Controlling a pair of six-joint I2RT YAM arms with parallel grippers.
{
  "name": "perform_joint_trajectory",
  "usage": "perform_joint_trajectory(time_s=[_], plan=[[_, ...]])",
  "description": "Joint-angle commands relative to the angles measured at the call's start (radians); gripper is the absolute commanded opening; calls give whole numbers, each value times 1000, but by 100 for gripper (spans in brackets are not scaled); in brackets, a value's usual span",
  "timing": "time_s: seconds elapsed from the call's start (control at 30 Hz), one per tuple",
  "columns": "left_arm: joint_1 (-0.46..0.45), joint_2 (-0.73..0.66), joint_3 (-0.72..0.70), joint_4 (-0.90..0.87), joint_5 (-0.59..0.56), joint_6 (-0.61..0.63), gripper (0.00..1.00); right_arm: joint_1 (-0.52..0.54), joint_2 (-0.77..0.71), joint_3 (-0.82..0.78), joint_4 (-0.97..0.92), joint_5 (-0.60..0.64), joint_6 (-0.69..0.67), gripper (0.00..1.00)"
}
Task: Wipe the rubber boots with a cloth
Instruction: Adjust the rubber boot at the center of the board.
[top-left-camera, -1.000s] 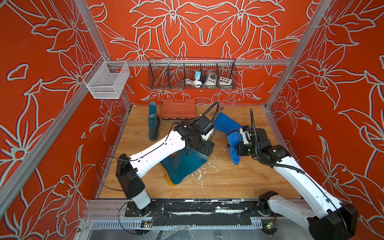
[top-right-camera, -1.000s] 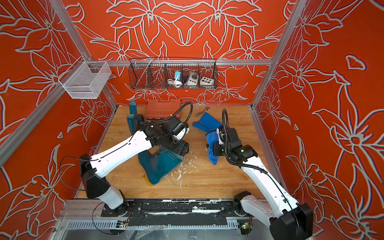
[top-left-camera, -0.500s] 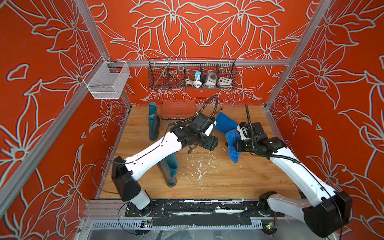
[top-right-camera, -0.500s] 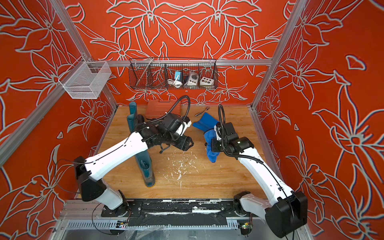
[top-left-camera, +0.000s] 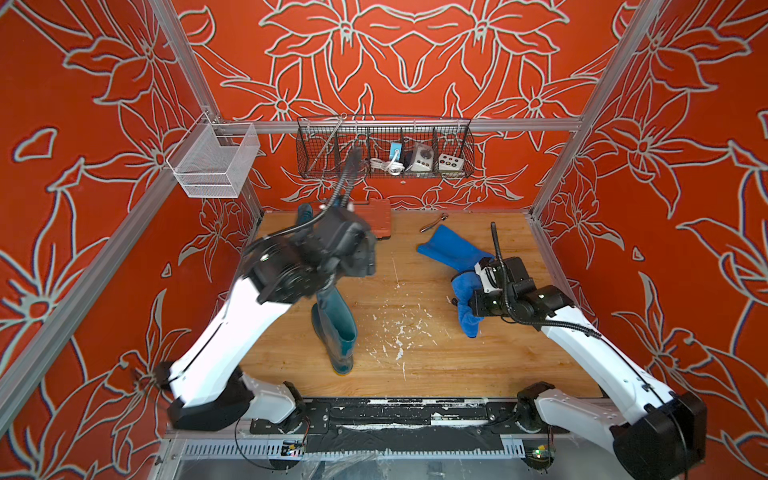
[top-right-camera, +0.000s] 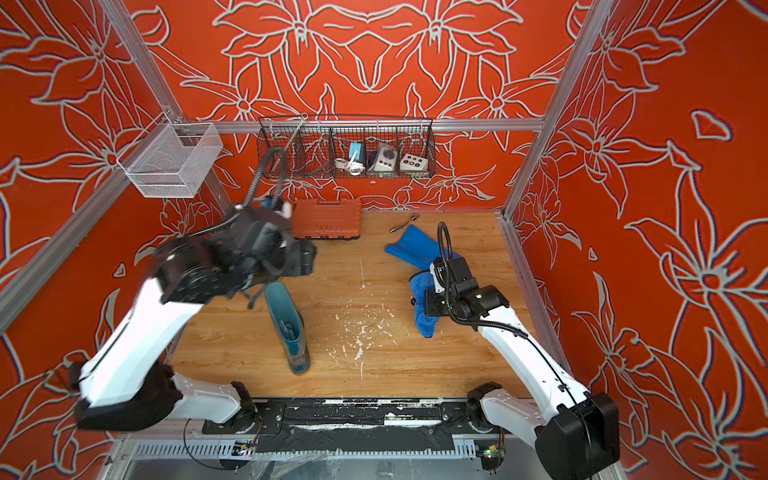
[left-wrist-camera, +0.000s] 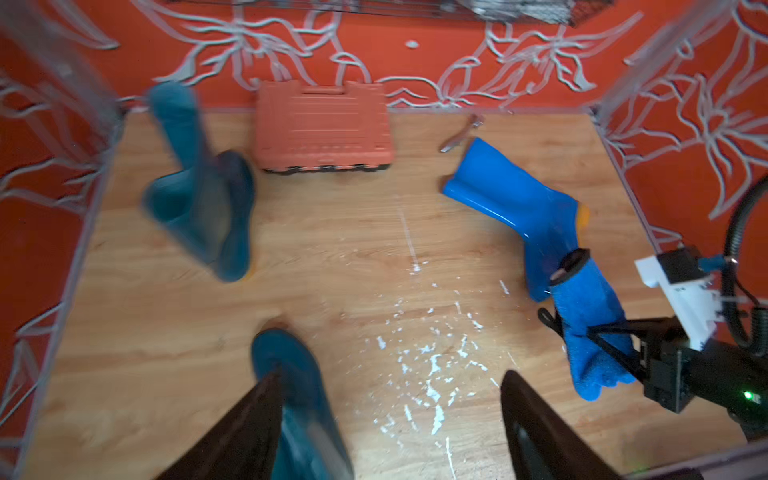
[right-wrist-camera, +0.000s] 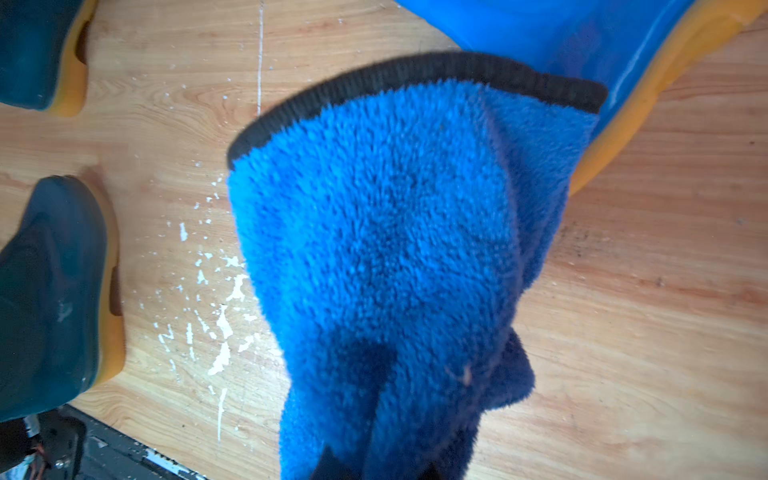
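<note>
One dark teal rubber boot (top-left-camera: 338, 328) (top-right-camera: 289, 328) stands upright at the middle left, toe toward the back. My left gripper (top-left-camera: 361, 253) (left-wrist-camera: 390, 374) hovers above it, blurred, open and empty. A second teal boot (left-wrist-camera: 195, 199) stands at the back left, mostly hidden by the arm in a top view (top-left-camera: 304, 212). The bright blue boot (top-left-camera: 451, 249) (left-wrist-camera: 511, 199) lies on its side at the right. My right gripper (top-left-camera: 469, 305) (right-wrist-camera: 382, 465) is shut on the fuzzy blue cloth (top-left-camera: 465, 311) (right-wrist-camera: 395, 249), which hangs beside the blue boot's foot.
An orange ribbed case (top-left-camera: 378, 220) lies at the back wall, with a metal tool (top-left-camera: 432, 224) to its right. A wire basket (top-left-camera: 384, 149) and a white mesh basket (top-left-camera: 212, 166) hang on the walls. White flecks (top-left-camera: 399, 336) dot the wooden table.
My left gripper let go of the teal boot, which went from tilted to upright, and the gripper rose and swung back. The right gripper with the cloth has hardly moved.
</note>
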Motion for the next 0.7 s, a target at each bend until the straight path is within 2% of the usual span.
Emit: perform_joint_trajectory(time_s=[0.0,0.1,0.2,0.33,0.43,0.5,0.53,0.6,0.67], plan=[[37,-86,-111,-383,-64,-177,80,4,46,3,32,-31,-19,0],[110,-172,-190,-380,-7,-209,80,4,95,28,31,-70,-35,0],[131,-252,-318,-323,102,-203,81,5,88,4,59,-78,-36,0],[137,-366,-620,9,408,-202,77,4,74,-29,59,-78,-56,0],[124,-380,-842,387,622,-235,63,5,54,-49,62,-82,-53,0],[73,-322,-905,591,625,-214,62,4,36,-57,59,-80,-46,0],[47,-244,-899,667,627,-178,64,3,26,-59,54,-72,-45,0],[9,-77,-834,756,660,-87,70,3,8,-56,35,-58,-51,0],[-17,83,-700,747,696,12,72,1,-14,-45,7,-39,-57,0]])
